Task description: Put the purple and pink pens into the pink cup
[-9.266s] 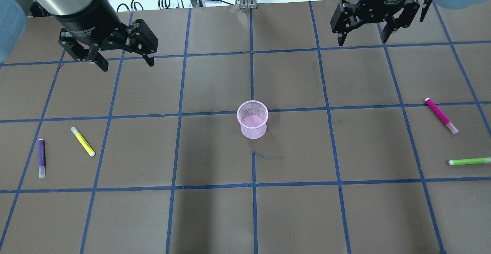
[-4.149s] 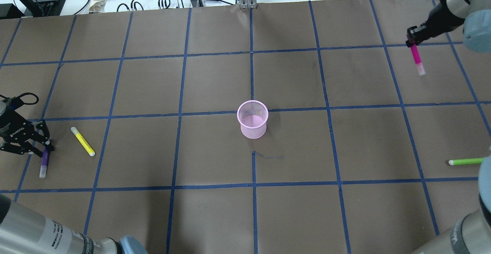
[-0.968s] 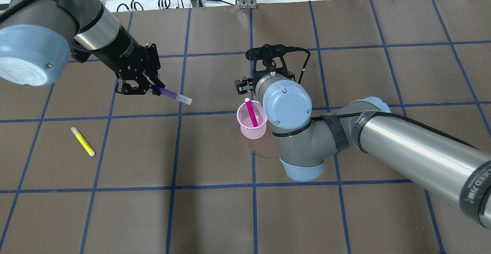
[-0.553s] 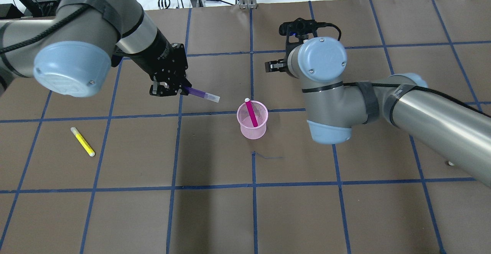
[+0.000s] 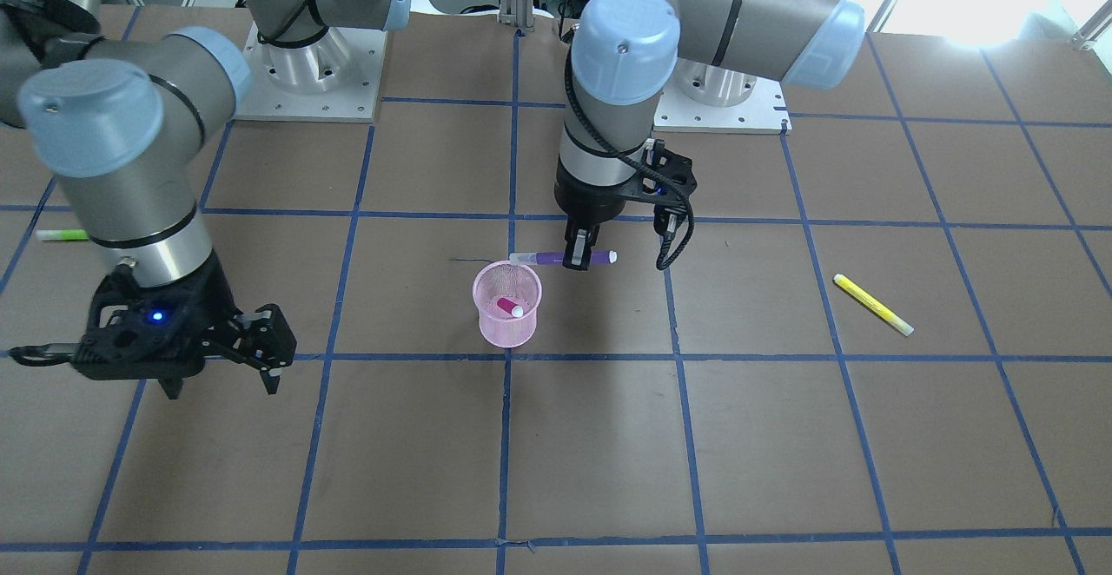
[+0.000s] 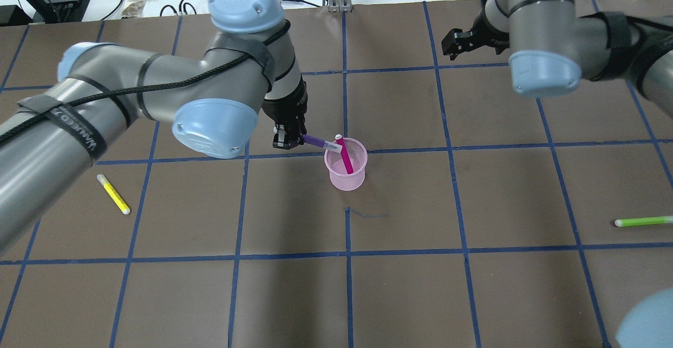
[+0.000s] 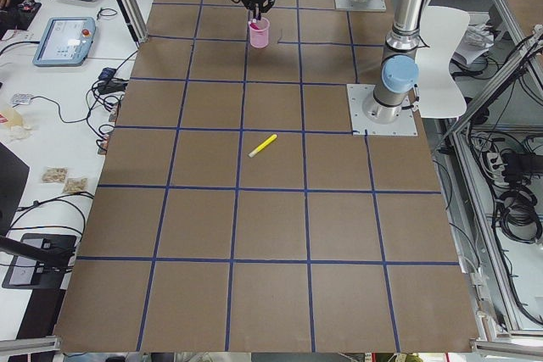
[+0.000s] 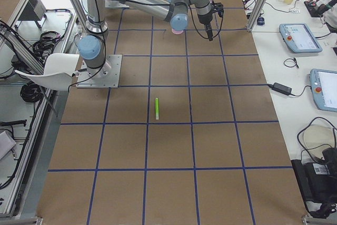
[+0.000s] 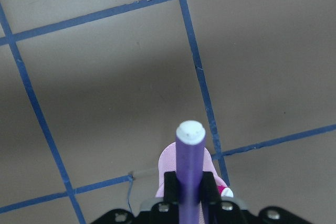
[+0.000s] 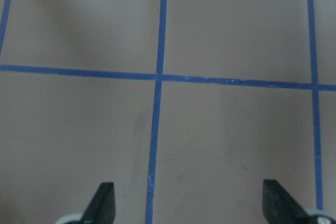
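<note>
**Purple pen at the cup's rim, pink pen already inside**

From the front-facing camera I see the left claw (image 5: 577, 258) clamped on the purple pen (image 5: 549, 257). It holds the pen roughly level above the counter (image 5: 782, 436), gripped nearer the end that points away from the cup. The pen's other end sits just over the far rim of the pink cup (image 5: 507, 332). The pink pen (image 5: 507, 306) leans inside the cup. The right claw (image 5: 224, 377) hangs well off to the side with its fingers spread and nothing in them. A yellow pen (image 5: 873, 304) and a green pen (image 5: 61, 234) lie on the counter, far apart.

The overhead view adds what the front one hides. The purple pen's clear-capped tip meets the cup's rim right beside the pink pen's white end. I cannot tell whether the two pens touch.

The exterior left camera shows the cup upright at the far end of the counter, with the yellow pen alone nearer the camera. The claws are too small there for me to read.

On the exterior right camera the near arm covers most of the cup. The green pen is plain in mid-counter.

The left wrist camera looks straight down the purple pen's barrel, pinched between both fingers, with the cup just beneath.

The right wrist camera confirms wide-open fingertips over bare counter.
</note>
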`<state>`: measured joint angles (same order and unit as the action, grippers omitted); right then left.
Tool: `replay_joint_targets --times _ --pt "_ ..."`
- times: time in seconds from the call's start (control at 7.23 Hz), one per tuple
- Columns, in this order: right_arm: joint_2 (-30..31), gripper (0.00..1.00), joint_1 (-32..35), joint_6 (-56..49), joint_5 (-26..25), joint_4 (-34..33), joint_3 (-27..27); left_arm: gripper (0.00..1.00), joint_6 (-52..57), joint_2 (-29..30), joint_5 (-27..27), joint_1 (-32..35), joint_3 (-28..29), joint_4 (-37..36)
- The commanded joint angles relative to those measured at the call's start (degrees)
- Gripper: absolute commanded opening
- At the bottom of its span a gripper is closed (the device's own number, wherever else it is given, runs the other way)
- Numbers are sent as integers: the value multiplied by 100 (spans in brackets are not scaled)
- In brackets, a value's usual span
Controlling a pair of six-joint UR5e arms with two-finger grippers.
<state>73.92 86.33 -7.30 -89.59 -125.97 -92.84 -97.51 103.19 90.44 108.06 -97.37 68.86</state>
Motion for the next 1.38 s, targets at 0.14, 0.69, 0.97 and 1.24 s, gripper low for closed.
replay_joint_targets --times 0.14,0.69,0.97,1.24 --pt "314 99 6 44 -23 2345 1013 0 -951 490 825 750 78 -83" --pt "439 100 24 53 -163 3378 1013 0 -1059 693 1300 848 166 -48" --pt "439 100 24 -43 -120 3281 1074 0 -1077 816 1292 849 306 -74" --pt "439 100 24 -8 -76 3140 1023 0 -1313 921 1327 971 368 -31"
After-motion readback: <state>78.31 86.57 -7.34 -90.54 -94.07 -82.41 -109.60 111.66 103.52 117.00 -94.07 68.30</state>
